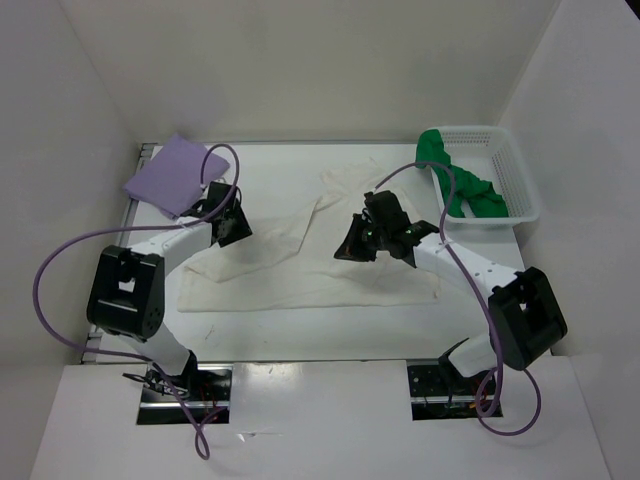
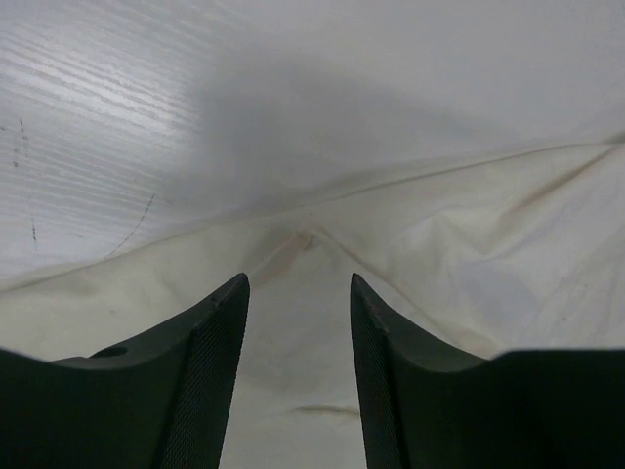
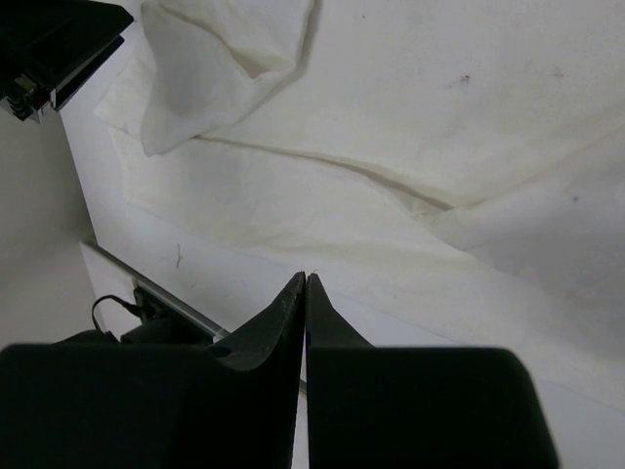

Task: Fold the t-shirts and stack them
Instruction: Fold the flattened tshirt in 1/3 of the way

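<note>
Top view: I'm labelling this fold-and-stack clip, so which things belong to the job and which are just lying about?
Job: white t-shirt, spread out; purple t-shirt, folded; green t-shirt, in the basket.
Lying about: basket; table.

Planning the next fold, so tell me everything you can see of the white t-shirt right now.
The white t-shirt is soft, creased cloth with faint yellowish marks, lying flat on the table between both arms, only partly folded: one flap is turned over on its left part. The open left pincer sits over its left edge; the shut right pincer hangs above it, empty.
</note>
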Controlling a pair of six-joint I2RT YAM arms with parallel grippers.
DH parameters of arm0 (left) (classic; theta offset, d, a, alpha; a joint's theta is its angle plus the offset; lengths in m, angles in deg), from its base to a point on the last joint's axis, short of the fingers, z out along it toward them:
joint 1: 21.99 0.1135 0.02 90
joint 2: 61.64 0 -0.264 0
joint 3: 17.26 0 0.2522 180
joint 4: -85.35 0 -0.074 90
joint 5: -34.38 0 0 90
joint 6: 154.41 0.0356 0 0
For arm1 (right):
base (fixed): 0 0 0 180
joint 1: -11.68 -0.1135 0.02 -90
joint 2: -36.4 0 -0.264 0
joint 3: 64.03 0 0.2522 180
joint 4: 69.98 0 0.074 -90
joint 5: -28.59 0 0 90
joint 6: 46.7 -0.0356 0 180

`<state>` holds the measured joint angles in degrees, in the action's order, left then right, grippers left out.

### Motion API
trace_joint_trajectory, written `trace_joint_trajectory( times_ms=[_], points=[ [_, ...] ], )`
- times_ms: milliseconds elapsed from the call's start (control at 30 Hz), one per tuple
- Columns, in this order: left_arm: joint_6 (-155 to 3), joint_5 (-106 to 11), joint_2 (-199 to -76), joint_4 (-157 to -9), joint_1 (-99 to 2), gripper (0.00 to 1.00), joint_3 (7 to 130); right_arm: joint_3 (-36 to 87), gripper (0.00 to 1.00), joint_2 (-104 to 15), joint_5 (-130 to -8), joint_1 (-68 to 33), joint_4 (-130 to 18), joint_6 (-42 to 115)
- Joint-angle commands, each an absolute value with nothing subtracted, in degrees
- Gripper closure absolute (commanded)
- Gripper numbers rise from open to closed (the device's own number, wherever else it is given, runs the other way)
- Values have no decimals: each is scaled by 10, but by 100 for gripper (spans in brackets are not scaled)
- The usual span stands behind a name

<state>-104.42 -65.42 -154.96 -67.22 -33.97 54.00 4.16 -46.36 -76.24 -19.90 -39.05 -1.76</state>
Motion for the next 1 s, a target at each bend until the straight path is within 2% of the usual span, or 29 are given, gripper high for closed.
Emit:
trace_joint_trajectory(
  times_ms=[0,200,267,400,967],
  points=[
    [-1017,-671,-1561,-705,-341,46,554,53,95,-445,-761,-199,-407,-5],
    [-992,-661,-1617,-718,-341,48,575,41,95,-433,-766,-199,-407,-5],
    [-992,-661,-1624,-725,-341,53,575,36,95,-433,-766,-199,-407,-5],
    [-992,-661,-1618,-739,-341,54,575,30,95,-427,-766,-199,-407,-5],
    [-997,-650,-1602,-739,-341,88,559,35,95,-422,-761,-199,-407,-10]
  ],
)
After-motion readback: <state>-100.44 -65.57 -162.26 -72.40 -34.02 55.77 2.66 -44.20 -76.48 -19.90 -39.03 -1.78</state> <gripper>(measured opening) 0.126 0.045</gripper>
